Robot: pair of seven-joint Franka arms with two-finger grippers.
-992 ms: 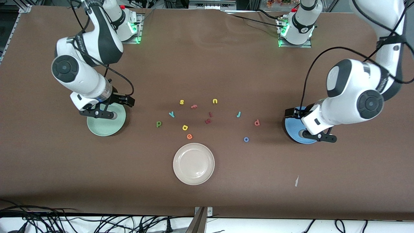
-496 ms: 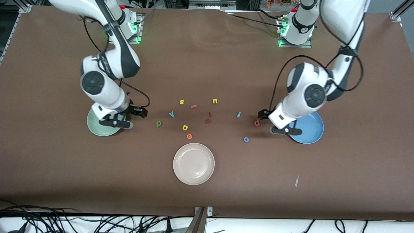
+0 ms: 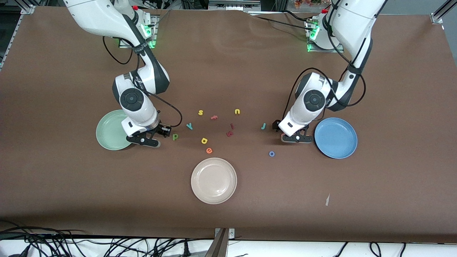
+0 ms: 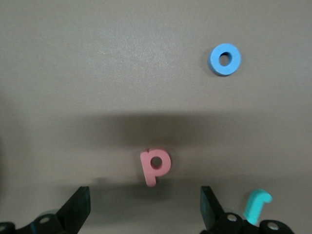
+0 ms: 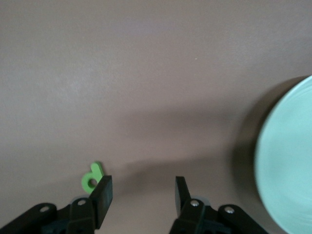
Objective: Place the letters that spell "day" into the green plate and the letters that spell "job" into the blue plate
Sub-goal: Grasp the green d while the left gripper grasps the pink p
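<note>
My right gripper hangs low between the green plate and the dark green d. Its jaws stand apart with nothing between them, and the d lies just outside one finger. The teal y and yellow a lie toward the table's middle. My left gripper is open wide over the salmon b, which lies flat just ahead of the gap. The teal j and blue o lie close by. The blue plate holds nothing.
A cream-white plate sits nearer the front camera than the letters. A yellow s, yellow u, salmon f, dark red letters and an orange e lie among the task letters.
Both arms swung from above their plates toward the letters in the middle and came down. The right gripper's jaws narrowed; the left gripper stayed wide open.
</note>
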